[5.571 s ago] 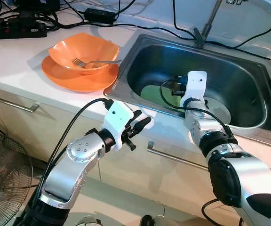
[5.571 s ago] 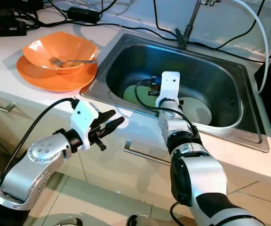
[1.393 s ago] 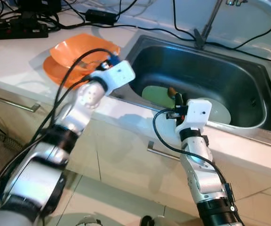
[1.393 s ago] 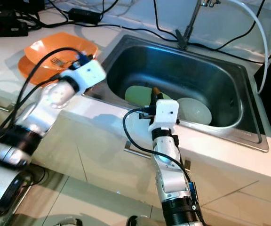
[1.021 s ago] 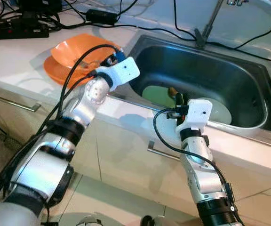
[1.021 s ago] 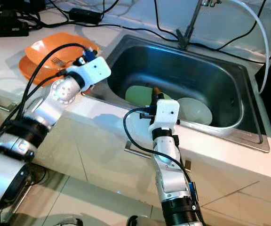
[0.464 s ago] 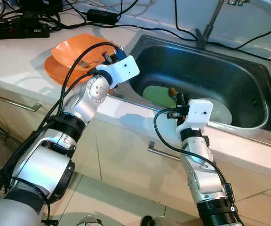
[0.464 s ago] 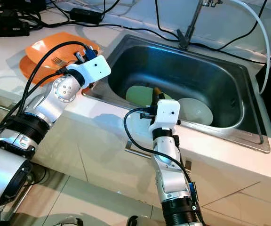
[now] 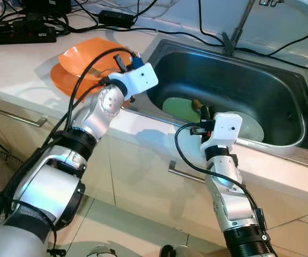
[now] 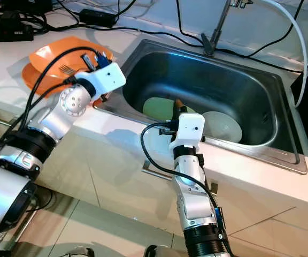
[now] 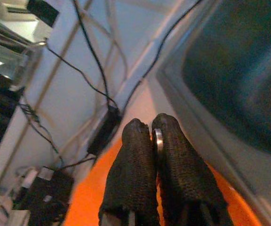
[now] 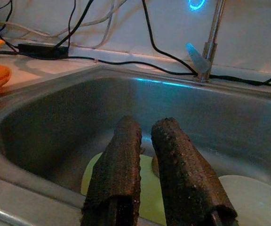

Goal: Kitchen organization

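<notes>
Left wrist view is showing a thin silver metal fork pinched edge-on between the two black fingers of the left gripper, whose jaws are clenching on its handle over the orange bowl. From the head cameras the fork's tines are still lying inside the shallow orange plastic bowl, which is sitting on a flat orange plate on the white bench, just beside the left rim of the stainless steel sink.

The fork is looking light, stiff and slippery; a narrow polished handle is likely to twist or slide between textured pads, so a firm hold near the middle of the handle, kept level, seems the safest way to lift it. The bowl and plate are probably light plastic and may shift if the fork drags across them.

In the sink basin a pale green round plate and a white round plate are lying side by side on the bottom, with a small brown-tipped object resting at the green plate's edge; what it is cannot be told. The right gripper is hovering at the sink's near rim, pointing in over the green plate, its jaws slightly parted and grasping nothing. Black cables are trailing across the bench behind the sink, past the metal faucet stem.
</notes>
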Available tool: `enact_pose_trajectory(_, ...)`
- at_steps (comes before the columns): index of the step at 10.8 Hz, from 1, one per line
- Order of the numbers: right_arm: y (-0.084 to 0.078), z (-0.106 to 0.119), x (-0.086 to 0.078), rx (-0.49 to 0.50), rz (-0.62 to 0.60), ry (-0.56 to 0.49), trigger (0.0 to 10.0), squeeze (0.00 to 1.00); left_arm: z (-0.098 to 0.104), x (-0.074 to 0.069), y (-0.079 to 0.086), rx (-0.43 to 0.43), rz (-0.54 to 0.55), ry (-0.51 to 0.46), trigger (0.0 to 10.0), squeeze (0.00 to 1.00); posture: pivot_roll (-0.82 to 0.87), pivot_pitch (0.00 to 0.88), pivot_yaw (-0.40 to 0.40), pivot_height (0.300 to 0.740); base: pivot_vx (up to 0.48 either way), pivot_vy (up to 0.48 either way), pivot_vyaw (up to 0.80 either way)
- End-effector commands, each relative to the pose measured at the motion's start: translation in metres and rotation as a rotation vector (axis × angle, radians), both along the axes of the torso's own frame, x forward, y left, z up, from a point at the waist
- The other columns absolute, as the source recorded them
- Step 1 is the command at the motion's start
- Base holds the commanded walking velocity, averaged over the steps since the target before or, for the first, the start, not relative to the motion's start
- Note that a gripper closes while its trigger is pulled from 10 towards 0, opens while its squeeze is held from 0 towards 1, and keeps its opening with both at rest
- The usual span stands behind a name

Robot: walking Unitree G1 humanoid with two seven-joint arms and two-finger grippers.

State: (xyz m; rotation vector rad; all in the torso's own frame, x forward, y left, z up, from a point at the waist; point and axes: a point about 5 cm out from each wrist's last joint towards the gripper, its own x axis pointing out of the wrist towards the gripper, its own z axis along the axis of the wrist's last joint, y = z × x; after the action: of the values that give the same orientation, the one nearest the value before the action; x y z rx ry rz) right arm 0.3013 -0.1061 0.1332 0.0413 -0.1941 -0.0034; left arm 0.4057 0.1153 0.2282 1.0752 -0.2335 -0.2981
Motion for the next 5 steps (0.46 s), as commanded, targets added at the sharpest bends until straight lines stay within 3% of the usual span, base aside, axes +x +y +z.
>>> enact_pose_trajectory(1,-0.003,-0.013,-0.002,-0.009,-0.013,0.059,10.0,0.00,0.005,0.000,-0.006,0.019,-0.023,-0.017,0.0,0.00,0.00,0.092,-0.085,0.740,0.000,0.000,0.00)
enact_pose_trajectory(3,-0.003,-0.013,-0.002,-0.009,-0.012,0.059,10.0,0.00,0.009,-0.001,-0.009,0.049,-0.038,-0.048,0.0,0.00,0.00,0.092,-0.085,0.740,0.000,0.000,0.00)
enact_pose_trajectory(5,-0.003,-0.013,-0.002,-0.008,-0.012,0.060,10.0,0.00,0.018,-0.004,-0.014,0.141,-0.069,-0.133,0.0,0.00,0.00,0.089,-0.086,0.740,0.000,0.000,0.00)
